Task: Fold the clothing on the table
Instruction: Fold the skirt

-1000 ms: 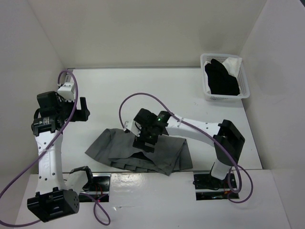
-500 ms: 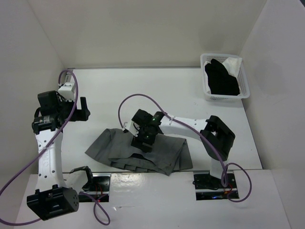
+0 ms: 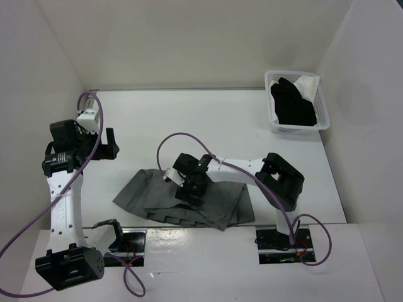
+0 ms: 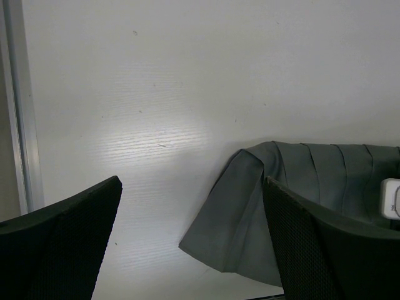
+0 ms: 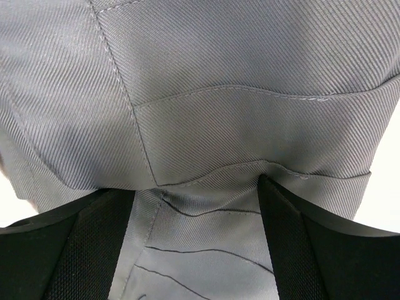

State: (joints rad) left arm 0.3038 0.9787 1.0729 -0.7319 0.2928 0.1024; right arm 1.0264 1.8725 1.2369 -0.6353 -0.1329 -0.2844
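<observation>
We see a thin grey pleated skirt (image 3: 141,192) lying partly folded on the big flat white table (image 3: 189,119), near the front edge and between the two arms. The skirt's right part has layers on top of each other, and its left part spreads out flat.

The right gripper (image 3: 189,189) is down on the middle of the skirt. In its own camera, its two black fingers (image 5: 94,244) stand wide apart and press into the grey cloth (image 5: 237,81). A small bump of cloth sits between them, but they are not pinching it.

The left gripper (image 3: 108,143) hangs above the bare table, off to the left of the skirt. Its jaws are wide and hold nothing. Below it we see the skirt's left corner (image 4: 250,206).

A small white mesh basket (image 3: 324,119) sits at the far right corner, holding a black garment (image 3: 293,104) and a little white cloth (image 3: 308,82).
</observation>
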